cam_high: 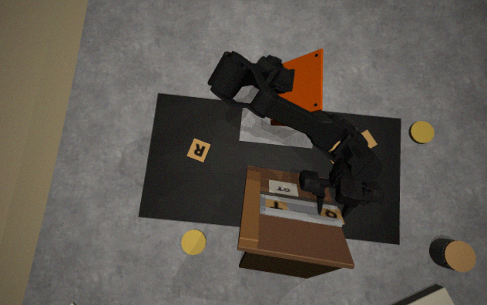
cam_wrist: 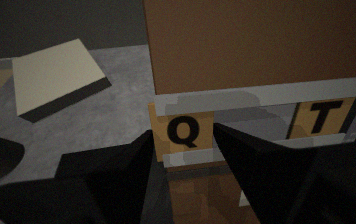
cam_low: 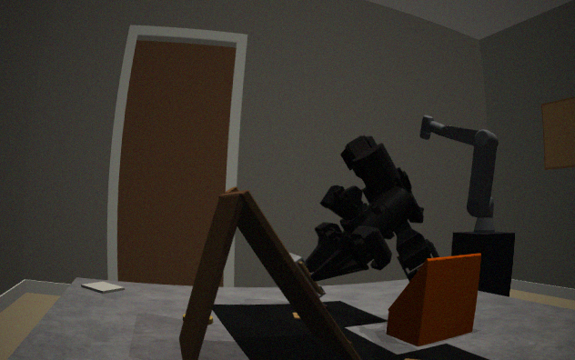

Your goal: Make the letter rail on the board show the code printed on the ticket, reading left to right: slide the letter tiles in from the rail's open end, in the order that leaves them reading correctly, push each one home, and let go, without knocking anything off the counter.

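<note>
My gripper (cam_high: 332, 214) (cam_wrist: 183, 130) is shut on the Q tile (cam_high: 330, 214) (cam_wrist: 182, 140), one finger at each side edge. The Q tile sits mostly between the lips of the rail (cam_high: 300, 218) (cam_wrist: 260, 93) at its open end, its outer edge sticking out slightly. The T tile (cam_high: 276, 205) (cam_wrist: 320, 119) is in the rail near the opposite end, with a gap between them. The sloping brown board (cam_high: 300, 239) (cam_low: 277, 255) (cam_wrist: 250, 45) carries the rail. The white ticket (cam_high: 283, 188) appears to read QT.
The R tile (cam_high: 198, 150) lies on the black mat (cam_high: 169, 192); another tile (cam_high: 368, 139) is partly hidden by the arm. An orange wedge (cam_high: 304, 81) (cam_low: 450, 300), yellow discs (cam_high: 421, 132) (cam_high: 193, 242), a cylinder (cam_high: 460, 256) and a pale slab (cam_wrist: 57, 75) stand around.
</note>
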You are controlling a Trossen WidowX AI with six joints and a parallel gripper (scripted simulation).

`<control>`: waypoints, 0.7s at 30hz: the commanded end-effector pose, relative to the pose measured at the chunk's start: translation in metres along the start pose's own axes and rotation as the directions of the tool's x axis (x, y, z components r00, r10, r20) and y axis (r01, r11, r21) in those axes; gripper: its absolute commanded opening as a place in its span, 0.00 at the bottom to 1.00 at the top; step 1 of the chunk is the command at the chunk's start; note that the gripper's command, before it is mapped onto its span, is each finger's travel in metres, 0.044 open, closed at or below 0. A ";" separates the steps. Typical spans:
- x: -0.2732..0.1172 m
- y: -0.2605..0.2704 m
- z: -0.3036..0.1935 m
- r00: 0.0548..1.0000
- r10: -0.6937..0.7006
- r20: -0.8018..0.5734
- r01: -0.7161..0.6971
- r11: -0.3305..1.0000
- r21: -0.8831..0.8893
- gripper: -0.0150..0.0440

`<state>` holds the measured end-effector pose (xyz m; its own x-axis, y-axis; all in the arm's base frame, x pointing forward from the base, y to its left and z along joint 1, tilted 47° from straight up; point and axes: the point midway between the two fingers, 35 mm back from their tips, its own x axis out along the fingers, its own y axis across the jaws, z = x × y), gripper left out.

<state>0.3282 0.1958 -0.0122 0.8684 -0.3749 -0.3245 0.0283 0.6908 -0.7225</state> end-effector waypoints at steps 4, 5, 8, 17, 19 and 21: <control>0.000 -0.005 0.001 1.000 0.002 0.001 -0.002 1.000 -0.001 0.25; 0.000 -0.006 0.001 1.000 0.002 0.001 -0.002 1.000 -0.001 0.25; 0.000 -0.008 0.001 1.000 0.002 0.001 -0.002 1.000 -0.001 0.25; -0.001 -0.013 0.001 1.000 0.002 0.001 -0.002 1.000 -0.001 0.25; -0.001 -0.014 0.001 1.000 0.002 0.001 -0.002 1.000 -0.001 0.25; -0.001 -0.015 0.001 1.000 0.002 0.001 -0.002 1.000 -0.001 0.25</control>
<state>0.3279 0.1877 -0.0031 0.8683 -0.3753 -0.3244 0.0283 0.6903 -0.7230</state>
